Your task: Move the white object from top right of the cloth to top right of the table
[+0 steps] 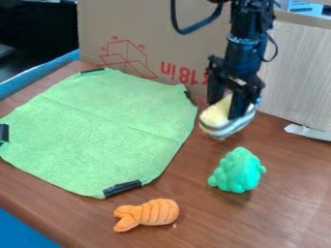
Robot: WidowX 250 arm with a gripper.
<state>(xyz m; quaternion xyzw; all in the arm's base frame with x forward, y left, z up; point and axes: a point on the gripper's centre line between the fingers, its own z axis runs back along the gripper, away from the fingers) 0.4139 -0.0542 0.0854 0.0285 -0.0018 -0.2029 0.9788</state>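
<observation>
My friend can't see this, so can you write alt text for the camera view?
A black robot gripper holds a white and yellow object just right of a green cloth on a brown table. A bumpy green toy and an orange toy lie nearer the camera.

From where I stand, rounded object (223,128): white, pale yellow, grey bands | two-finger gripper (226,110): black | broad fabric cloth (97,126): plain light green, black tape strips (121,188) | wood-grain table (194,201): reddish brown | lumpy toy (238,172): mint green | segmented toy (155,212): orange, darker lines | cardboard sheet (145,24): tan, red print | upright panel (294,77): pale beige, faint streaks
</observation>
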